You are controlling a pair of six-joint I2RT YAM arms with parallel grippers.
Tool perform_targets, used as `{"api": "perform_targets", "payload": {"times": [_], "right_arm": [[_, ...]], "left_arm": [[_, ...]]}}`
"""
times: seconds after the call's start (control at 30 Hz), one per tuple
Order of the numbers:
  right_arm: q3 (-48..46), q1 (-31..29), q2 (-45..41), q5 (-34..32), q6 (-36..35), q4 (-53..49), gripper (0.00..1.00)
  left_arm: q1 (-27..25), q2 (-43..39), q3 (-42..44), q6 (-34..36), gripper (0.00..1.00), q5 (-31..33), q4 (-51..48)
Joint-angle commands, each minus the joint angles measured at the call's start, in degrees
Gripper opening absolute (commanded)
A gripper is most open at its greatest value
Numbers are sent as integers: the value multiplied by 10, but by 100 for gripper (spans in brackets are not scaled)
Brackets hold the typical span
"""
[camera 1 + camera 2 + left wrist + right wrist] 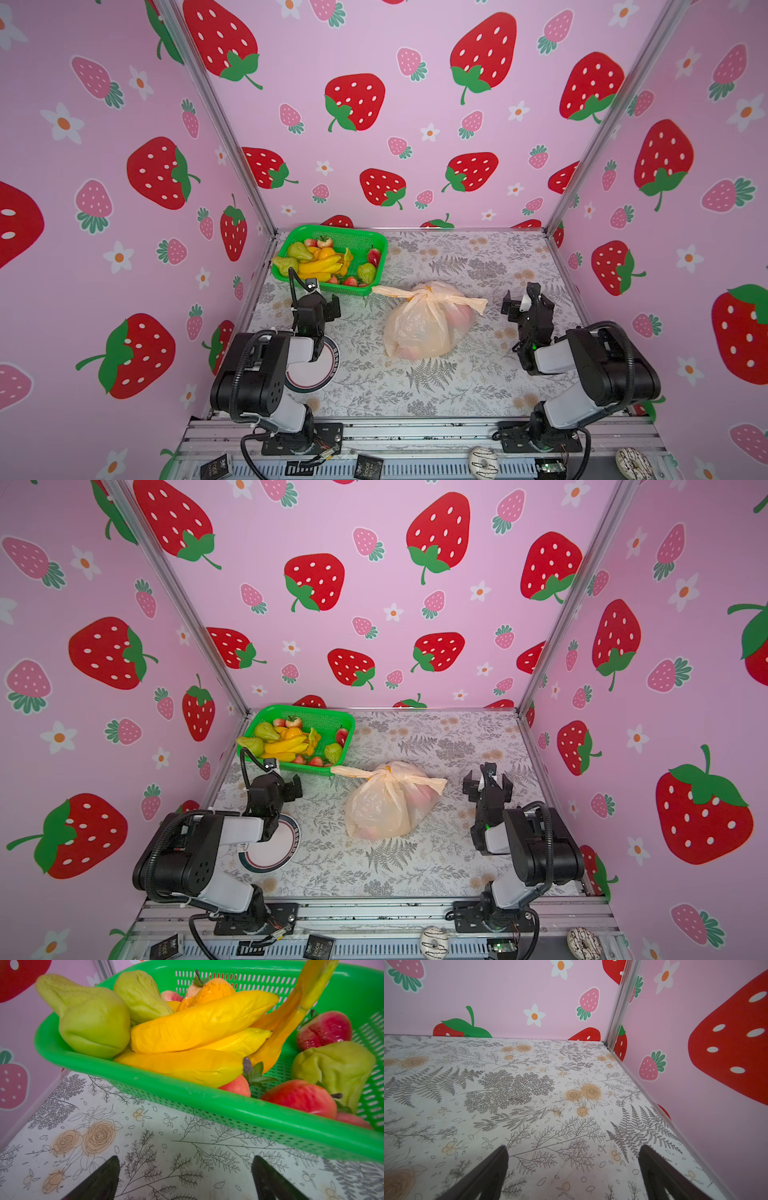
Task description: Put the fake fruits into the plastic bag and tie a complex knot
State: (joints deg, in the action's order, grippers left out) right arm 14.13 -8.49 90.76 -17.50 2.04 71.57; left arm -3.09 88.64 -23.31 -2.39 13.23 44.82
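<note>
while both claws stand wide open and empty, the left gripper [186, 1169] hangs just in front of the green mesh basket [207, 1105], its black fingers [104, 1178] over the flowered table [145, 1147]. the right gripper [574, 1155] hangs over bare table near the right wall. between the two, well apart from each, lies the plastic bag [419, 328]: thin, crinkly, translucent peach, bulging, with pink shapes showing faintly through its skin. the knot [419, 295] at its far end is a twisted bunch with two tails sticking out sideways, the left tail reaching the basket's near corner. fake fruits [320, 264], yellow bananas, green pears and red-pink apples, lie heaped in the basket at the far left corner.
</note>
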Motion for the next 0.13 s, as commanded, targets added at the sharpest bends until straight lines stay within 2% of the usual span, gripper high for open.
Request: {"api": "perform_targets", "payload": {"times": [0.0, 0.1], "right_arm": [[3, 1, -6, 0, -1, 21, 100], [3, 1, -5, 0, -1, 21, 99]], "left_arm": [[4, 4, -21, 2, 99, -4, 8], [5, 0, -16, 1, 99, -6, 13]]}}
